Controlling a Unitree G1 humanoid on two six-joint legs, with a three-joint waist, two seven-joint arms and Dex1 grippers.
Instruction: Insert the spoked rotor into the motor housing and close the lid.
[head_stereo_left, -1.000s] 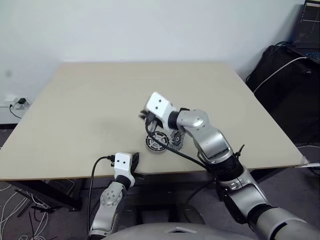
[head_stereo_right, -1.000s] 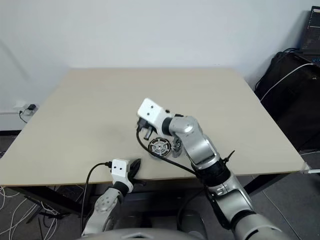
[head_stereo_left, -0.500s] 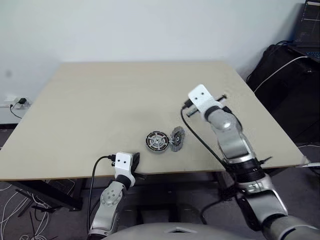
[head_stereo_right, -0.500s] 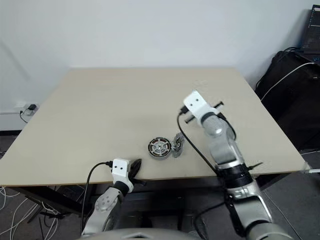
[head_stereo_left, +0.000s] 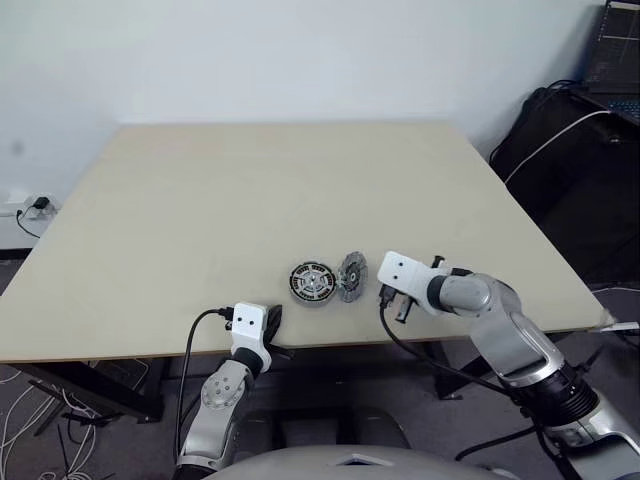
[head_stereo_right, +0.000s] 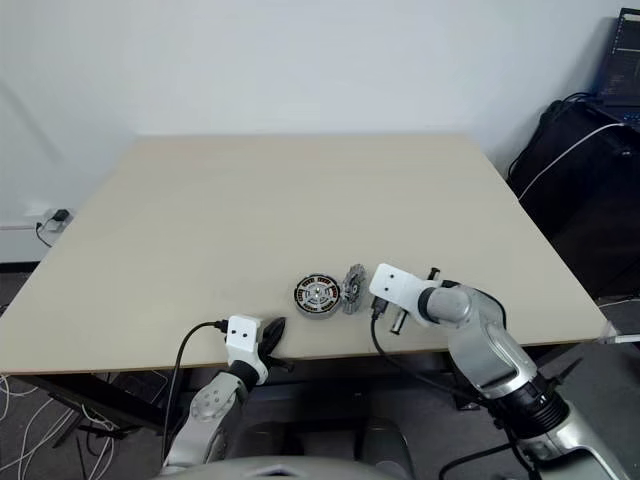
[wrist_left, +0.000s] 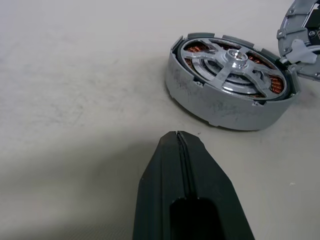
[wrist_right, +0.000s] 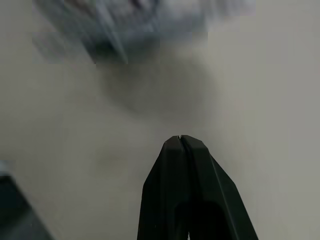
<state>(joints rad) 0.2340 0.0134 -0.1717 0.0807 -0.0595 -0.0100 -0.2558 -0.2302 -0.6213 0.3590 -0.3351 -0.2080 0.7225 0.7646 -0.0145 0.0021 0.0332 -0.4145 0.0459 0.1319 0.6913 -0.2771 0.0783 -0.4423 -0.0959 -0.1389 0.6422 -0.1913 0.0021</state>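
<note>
While both black grippers (wrist_left: 179, 137) (wrist_right: 180, 140) sit pinched shut and empty, the silver spoked rotor (wrist_left: 235, 65) fills the round grey motor housing (wrist_left: 220, 107)

Motor housing (wrist_left: 227, 102): short round grey metal cup, seated flat on the table, open face up. Copper-coloured windings are seen through the gaps near its wall. It lies just ahead of the left gripper's tip, apart from it.

Spoked rotor (wrist_left: 231, 66): silver spokes radiating from a raised central hub, seated inside the housing, level with its rim.

Lid (head_stereo_left: 351, 277): round silver disc, tilted on edge, propped against the housing's side away from the left gripper and touching it. It is placed between the housing and the right gripper.
</note>
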